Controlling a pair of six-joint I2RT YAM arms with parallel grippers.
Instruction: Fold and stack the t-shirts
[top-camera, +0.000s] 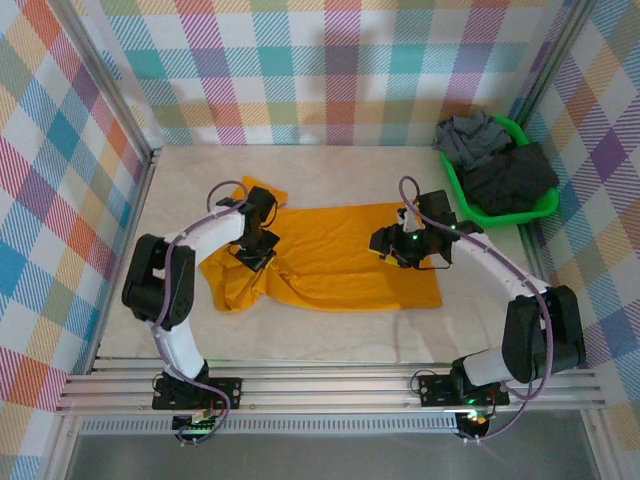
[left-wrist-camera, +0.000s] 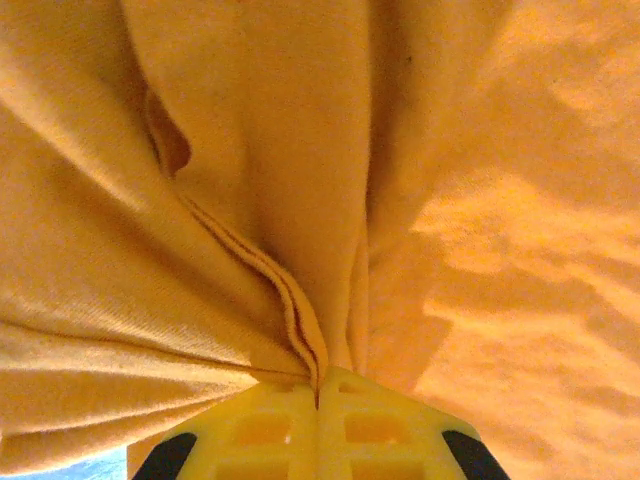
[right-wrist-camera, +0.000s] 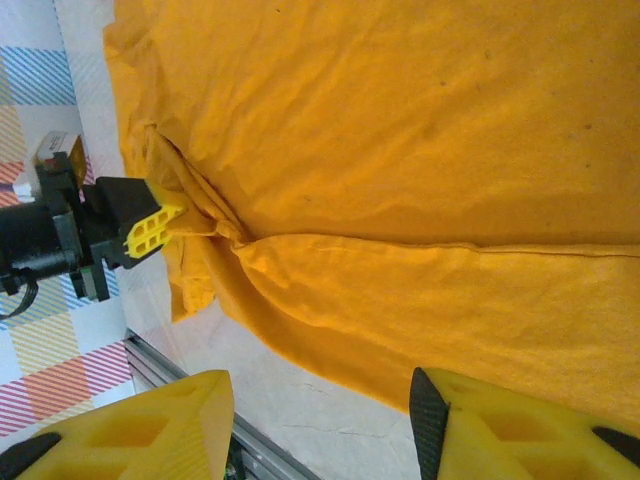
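The mustard-orange t-shirt (top-camera: 340, 255) lies spread across the middle of the table, bunched at its left end. My left gripper (top-camera: 256, 254) is shut on a hem fold of that shirt (left-wrist-camera: 300, 200); its yellow fingers (left-wrist-camera: 270, 425) meet on the seam, and the cloth hangs taut from them. My right gripper (top-camera: 381, 243) hovers open over the shirt's right part. In the right wrist view its yellow fingers (right-wrist-camera: 130, 430) stand wide apart above the shirt's near edge (right-wrist-camera: 400, 300), holding nothing. The left gripper (right-wrist-camera: 152, 228) also appears there, pinching the cloth. A grey t-shirt (top-camera: 470, 135) and a charcoal t-shirt (top-camera: 515, 180) lie crumpled in the basket.
The green plastic basket (top-camera: 500, 215) sits at the back right corner against the plaid wall. A metal rail (top-camera: 320, 385) runs along the near table edge. Bare pale tabletop (top-camera: 330, 330) lies in front of the orange shirt.
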